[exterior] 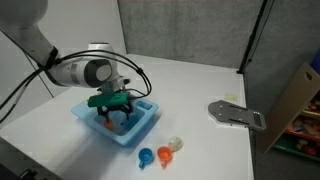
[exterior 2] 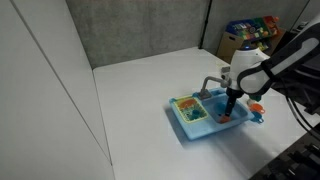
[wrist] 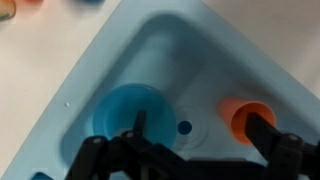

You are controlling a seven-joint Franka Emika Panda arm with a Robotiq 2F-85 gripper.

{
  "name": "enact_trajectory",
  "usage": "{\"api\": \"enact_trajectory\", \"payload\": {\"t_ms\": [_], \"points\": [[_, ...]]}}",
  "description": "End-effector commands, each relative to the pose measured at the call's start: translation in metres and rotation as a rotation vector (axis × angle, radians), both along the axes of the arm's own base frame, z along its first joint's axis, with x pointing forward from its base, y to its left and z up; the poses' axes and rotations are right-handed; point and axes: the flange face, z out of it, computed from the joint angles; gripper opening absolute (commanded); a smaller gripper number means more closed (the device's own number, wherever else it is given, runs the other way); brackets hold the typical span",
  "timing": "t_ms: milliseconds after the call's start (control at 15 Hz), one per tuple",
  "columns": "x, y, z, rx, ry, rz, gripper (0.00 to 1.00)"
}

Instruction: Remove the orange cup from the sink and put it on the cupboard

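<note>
- While the arm reaches in from the upper left of an exterior view, the gripper [exterior: 117, 108] hangs low inside the sink [exterior: 146, 128], which stands on the white cupboard [exterior: 200, 85].
- Seen from the wrist, the fingers [wrist: 263, 130] are spread wide and released, holding nothing.
- The orange cup [wrist: 240, 115] lies on the basin floor at the right of the wrist frame, just inside the finger on that side; whether the two touch I cannot tell.
- A round blue dish [wrist: 125, 108] sits left of centre in the same basin, beside the other finger, with the drain [wrist: 185, 127] between dish and cup.
- In an exterior view, the grey faucet [exterior 2: 212, 85] rises at the sink's far edge, and a yellow-green insert [exterior 2: 188, 108] fills the basin at frame left.
- Outside the sink, near the bottom of an exterior view, sit a small blue cup [exterior: 146, 156] and a lighter orange toy [exterior: 165, 154].
- A grey handled tool [exterior: 235, 115] lies at the right, well apart.
</note>
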Motion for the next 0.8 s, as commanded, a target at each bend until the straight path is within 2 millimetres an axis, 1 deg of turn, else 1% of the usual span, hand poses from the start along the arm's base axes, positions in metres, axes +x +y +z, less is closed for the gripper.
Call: {"api": "enact_trajectory", "payload": {"t_ms": [0,267,333,400,467,533,600,733], "points": [[0.004,0.001,-0.003,-0.001,-0.01,0.042,1.0],[0.004,0.003,-0.007,0.0,-0.004,0.05,1.0],[0.004,0.003,-0.008,-0.001,-0.002,0.05,0.95],[0.004,0.004,-0.009,-0.001,0.0,0.049,0.88],[0.004,0.004,-0.011,-0.001,0.002,0.049,0.89],[0.004,0.004,-0.012,-0.001,0.003,0.049,0.86],[0.004,0.004,-0.012,-0.001,0.004,0.049,0.86],[0.004,0.004,-0.014,0.001,0.005,0.047,0.69]]}}
